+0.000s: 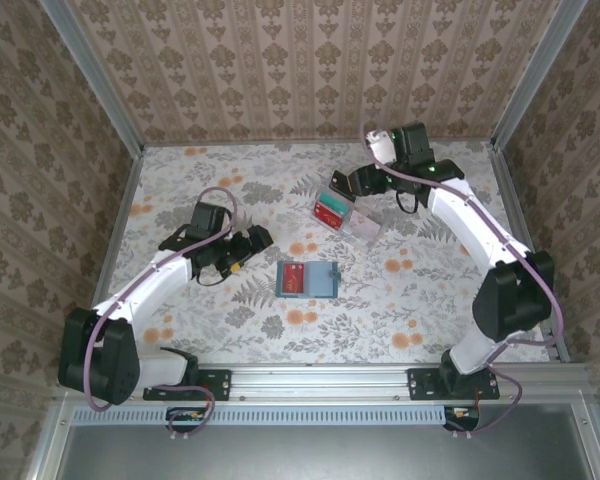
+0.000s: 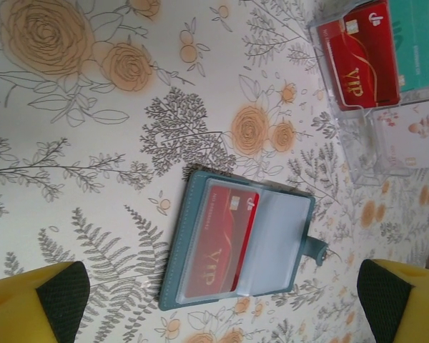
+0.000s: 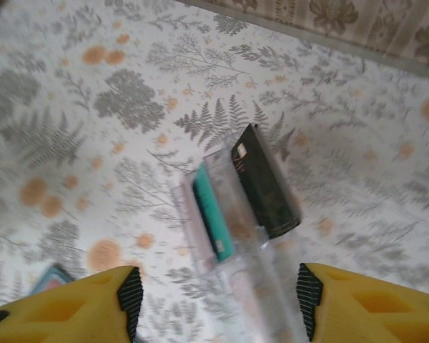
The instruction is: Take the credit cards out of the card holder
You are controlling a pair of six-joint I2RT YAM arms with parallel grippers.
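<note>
Card holder point(image 1: 307, 280): teal, lying open and flat near the middle of the counter point(image 1: 180, 190), between the two arms, with its closing tab point(image 2: 316, 250) on one outer edge.
Red card point(image 2: 218, 246): lettered "VIP", tucked into the pocket of one panel of the holder. The other panel shows pale blue-grey lining.
Left jaws: spread to their widest and holding nothing. Their yellow fingers point(image 2: 36, 307) hang over the counter near the holder's left side, apart from it.
Clear box point(image 1: 348, 217): beyond the holder and apart from it. It holds a second red card point(image 2: 361, 53), a teal card point(image 2: 415, 39) and a pale card point(image 2: 409, 136).
Dark card point(image 3: 264, 182): leaning on edge in the box beside the teal card.
Right jaws: parted and gripping nothing. Their fingers point(image 3: 372, 304) straddle one end of the box from above, with no visible contact.
</note>
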